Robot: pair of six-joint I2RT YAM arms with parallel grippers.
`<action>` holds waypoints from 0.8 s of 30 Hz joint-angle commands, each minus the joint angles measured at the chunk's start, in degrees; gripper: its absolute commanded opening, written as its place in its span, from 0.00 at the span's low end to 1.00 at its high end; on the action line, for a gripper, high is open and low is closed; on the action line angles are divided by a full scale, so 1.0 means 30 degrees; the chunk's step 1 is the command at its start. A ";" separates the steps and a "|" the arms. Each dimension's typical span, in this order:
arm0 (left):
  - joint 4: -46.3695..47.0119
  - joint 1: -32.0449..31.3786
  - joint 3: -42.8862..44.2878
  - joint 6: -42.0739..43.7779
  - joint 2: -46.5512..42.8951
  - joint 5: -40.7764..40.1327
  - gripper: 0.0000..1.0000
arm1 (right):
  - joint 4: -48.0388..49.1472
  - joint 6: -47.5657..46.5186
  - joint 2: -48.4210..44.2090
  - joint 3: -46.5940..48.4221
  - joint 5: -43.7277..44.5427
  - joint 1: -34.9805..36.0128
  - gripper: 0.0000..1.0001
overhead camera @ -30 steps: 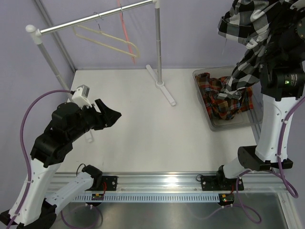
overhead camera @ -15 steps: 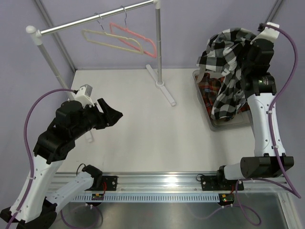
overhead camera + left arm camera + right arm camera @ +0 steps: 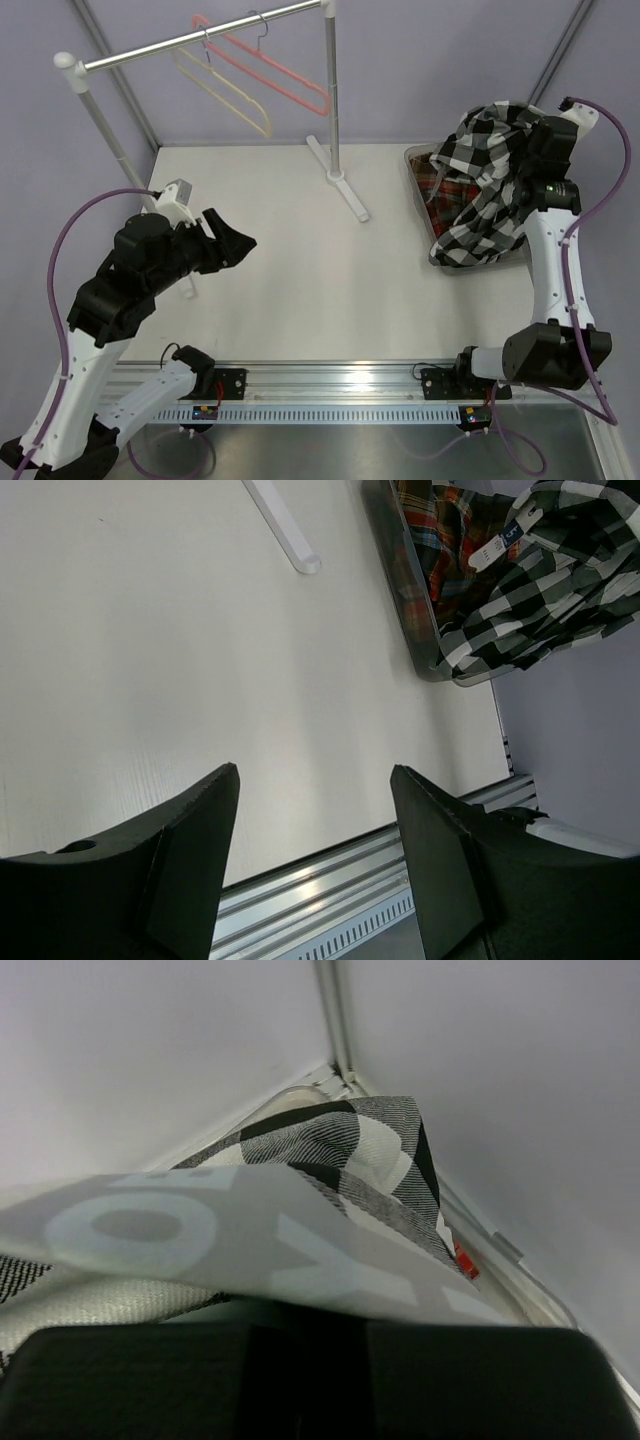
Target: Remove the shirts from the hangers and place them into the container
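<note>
Two hangers hang bare on the rail [image 3: 190, 40] at the back left, a pink hanger [image 3: 275, 78] and a cream hanger [image 3: 228, 92], so both shirts are off. At the right side of the counter [image 3: 330, 290], the red plaid shirt [image 3: 438, 185] lies crumpled inside the bin [image 3: 409, 156], so that one is done.

The black-and-white shirt [image 3: 485, 195] is the one in hand. The right tool [image 3: 528, 148] is clenched on its upper bunch and held above the bin, with the rest of the cloth draping down onto the red plaid shirt. The lower part spills over the bin's near rim. I can't tell if it touches the counter.

The left tool [image 3: 238, 248] is spread wide, grasping nothing, over the counter on the left, well apart from everything.

My judgement is that the task is nearly finished. What's left is to lower and release the black-and-white shirt into the bin, and maybe tuck in the overhang. The risk is cloth ending up draped over the rim.
</note>
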 commanded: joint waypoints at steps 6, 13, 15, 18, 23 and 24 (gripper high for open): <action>-0.0140 -0.0096 0.0454 -0.0232 -0.0629 0.0502 0.66 | 0.2981 0.0121 0.4242 0.2713 -0.2186 -0.1036 0.00; -0.0259 -0.0096 0.0570 -0.0203 -0.0689 0.0238 0.66 | 0.2635 0.0531 0.7842 0.3742 -0.4240 -0.1007 0.00; -0.0083 -0.0096 0.0483 -0.0261 -0.0601 0.0355 0.66 | 0.2222 0.0851 0.8694 0.4066 -0.3455 -0.1036 0.00; 0.0064 -0.0096 0.0482 -0.0349 -0.0629 0.0414 0.66 | 0.1372 0.0591 0.9197 0.3893 -0.2488 -0.1153 0.00; 0.0005 -0.0067 0.0512 -0.0290 -0.0717 0.0238 0.66 | 0.0729 0.1844 0.8816 0.2106 -0.2100 -0.1153 0.00; 0.0121 -0.0067 0.0454 -0.0349 -0.0717 0.0296 0.66 | -0.0377 0.2226 0.9194 0.2133 -0.2247 -0.1153 0.00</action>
